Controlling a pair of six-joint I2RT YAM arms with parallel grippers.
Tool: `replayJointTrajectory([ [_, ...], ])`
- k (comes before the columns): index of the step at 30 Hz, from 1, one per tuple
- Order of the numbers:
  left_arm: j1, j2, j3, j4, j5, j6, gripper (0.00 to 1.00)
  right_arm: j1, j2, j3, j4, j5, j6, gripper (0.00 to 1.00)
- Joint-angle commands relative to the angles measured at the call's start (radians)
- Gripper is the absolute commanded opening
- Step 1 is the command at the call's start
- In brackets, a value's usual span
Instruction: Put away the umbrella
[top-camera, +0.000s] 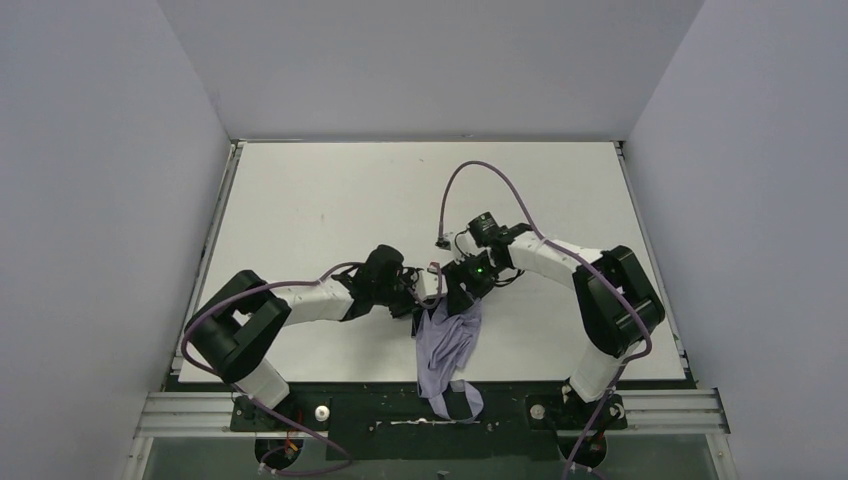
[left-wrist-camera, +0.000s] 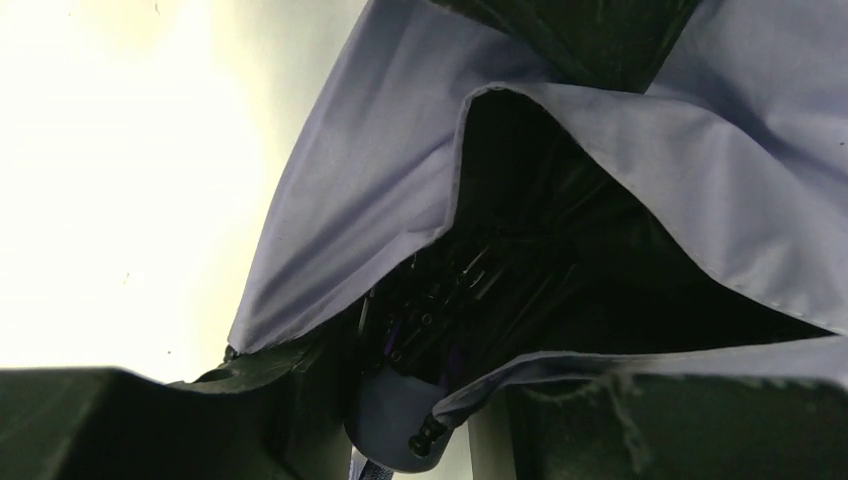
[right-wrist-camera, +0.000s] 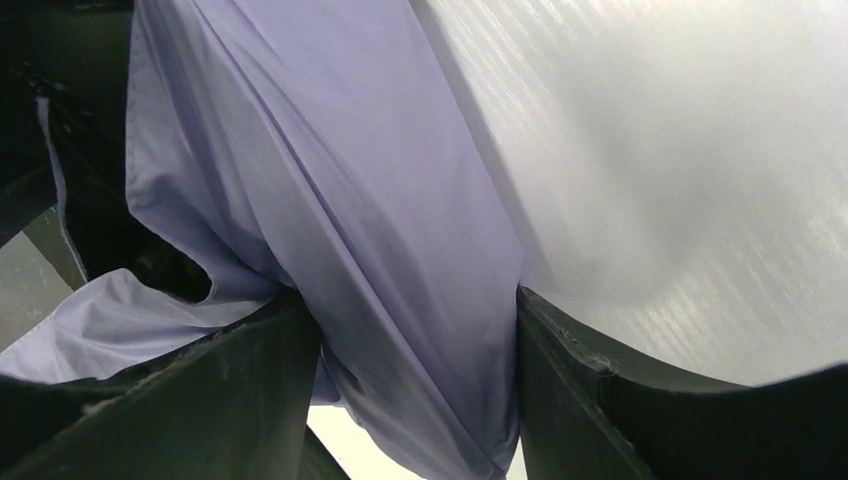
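Note:
The umbrella (top-camera: 448, 345) is a bunch of pale lavender fabric that trails from between the two grippers down over the table's near edge. My left gripper (top-camera: 415, 296) reaches in from the left. In the left wrist view it (left-wrist-camera: 410, 425) is shut on the umbrella's rounded lavender end (left-wrist-camera: 392, 420), with black ribs (left-wrist-camera: 450, 290) above it under the fabric (left-wrist-camera: 360, 180). My right gripper (top-camera: 462, 298) comes from the right. In the right wrist view its jaws (right-wrist-camera: 410, 335) press a thick fold of the fabric (right-wrist-camera: 400, 260) from both sides.
The white table (top-camera: 300, 200) is walled by grey panels at the left, back and right. A black base plate and metal rail (top-camera: 640, 410) run along the near edge. Purple cables (top-camera: 470, 175) loop above both arms.

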Motion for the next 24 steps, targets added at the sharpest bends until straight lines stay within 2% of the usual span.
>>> replayJointTrajectory([
  [1, 0.057, -0.080, 0.093, -0.044, -0.028, -0.086, 0.09, 0.027, 0.049, -0.010, -0.028, 0.121, -0.043, 0.49],
  [3, 0.057, -0.116, 0.085, -0.061, -0.038, -0.089, 0.29, 0.026, 0.043, -0.001, -0.028, 0.141, -0.056, 0.48],
  [4, 0.057, -0.141, 0.079, -0.070, -0.043, -0.089, 0.35, 0.026, 0.038, 0.003, -0.026, 0.151, -0.061, 0.47],
  [9, 0.062, -0.286, 0.044, -0.149, -0.056, -0.085, 0.56, 0.033, 0.020, 0.024, -0.003, 0.201, -0.075, 0.40],
  [16, 0.073, -0.508, -0.014, -0.283, -0.074, -0.129, 0.57, 0.066, -0.011, 0.011, 0.065, 0.243, -0.132, 0.39],
  [24, 0.101, -0.736, -0.089, -0.263, -0.167, -0.233, 0.57, 0.176, -0.069, -0.062, 0.136, 0.378, -0.260, 0.34],
])
